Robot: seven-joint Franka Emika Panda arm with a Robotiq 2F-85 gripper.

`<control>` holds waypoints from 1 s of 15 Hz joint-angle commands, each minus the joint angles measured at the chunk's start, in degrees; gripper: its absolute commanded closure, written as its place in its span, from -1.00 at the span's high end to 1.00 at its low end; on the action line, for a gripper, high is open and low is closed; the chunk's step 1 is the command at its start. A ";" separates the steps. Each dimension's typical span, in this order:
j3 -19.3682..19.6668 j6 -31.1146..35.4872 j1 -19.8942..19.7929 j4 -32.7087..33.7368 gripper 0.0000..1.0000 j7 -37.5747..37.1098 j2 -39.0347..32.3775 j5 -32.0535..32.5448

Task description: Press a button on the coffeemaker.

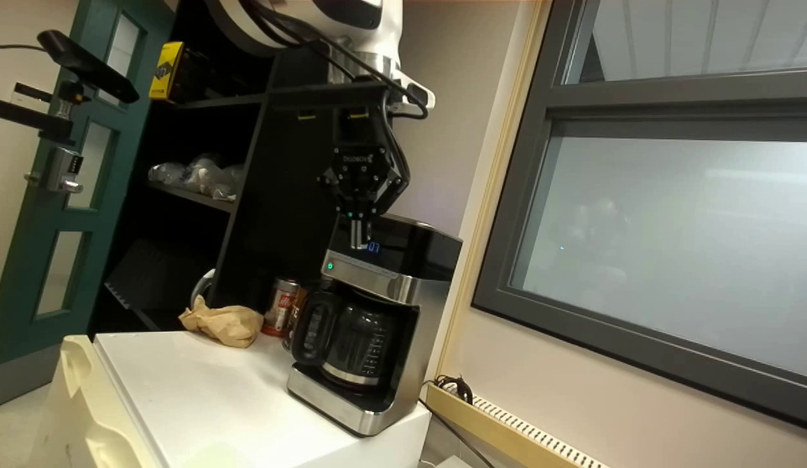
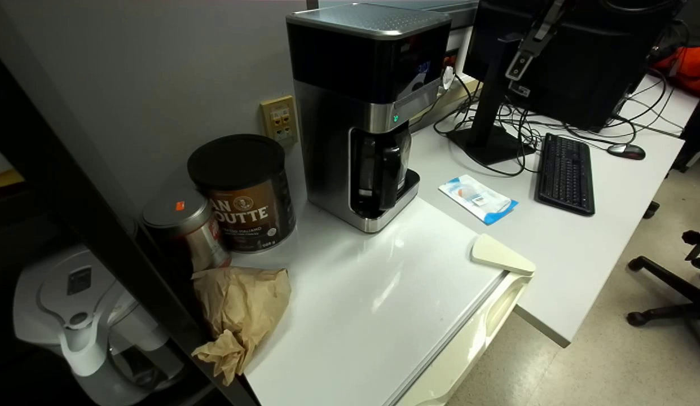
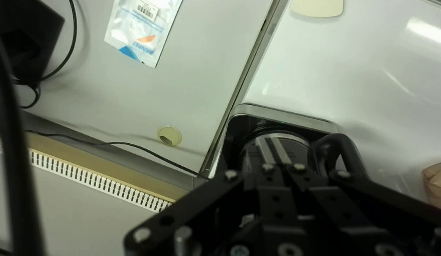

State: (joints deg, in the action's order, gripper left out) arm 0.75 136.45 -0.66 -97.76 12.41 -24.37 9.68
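In an exterior view, far left: black bar-shaped device (image 1: 88,65) on a mount, in front of a teal-green door (image 1: 71,221) with narrow glass panes. Then a tall black shelving unit (image 1: 279,201), small yellow box (image 1: 166,70) up high, crumpled clear plastic bags (image 1: 201,177) below. Crumpled brown paper bag (image 1: 226,326) on a glossy white top (image 1: 182,390); red and silver metal can (image 1: 281,305) just beside it. Black Robotiq gripper (image 1: 358,246) points down, fingers (image 3: 277,202) drawn together, nothing seen in its hold; tips in front of the dark upper panel of the boxy black and silver drip coffeemaker (image 1: 403,289), just left of its bluish display digits (image 1: 373,247). Contact: can't tell. Machine stands at the right side of the white top, dark glass carafe (image 1: 361,344) inside, small green light (image 1: 330,266) at the left end of its silver strip. Farther right, grey-framed window (image 1: 657,247).

In an exterior view: grey plastic jug (image 2: 79,361), large brown and black tub (image 2: 251,217) between can and coffeemaker, then on a light grey desk (image 2: 575,254) a white and blue plastic packet (image 2: 478,197), black keyboard (image 2: 565,175), black and grey mouse (image 2: 626,151).

Wrist view: white slotted strip (image 3: 99,183) lower left, packet above it, fingers side by side across the carafe, only a thin gap between; black carafe handle (image 3: 348,145) right of them; paper bag at right edge.
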 commanded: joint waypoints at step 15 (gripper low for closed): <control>-0.63 -2.94 3.09 17.02 -0.99 -1.68 -13.52 0.44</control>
State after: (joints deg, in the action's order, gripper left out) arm 0.08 135.81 1.78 -85.13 12.04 -35.28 9.68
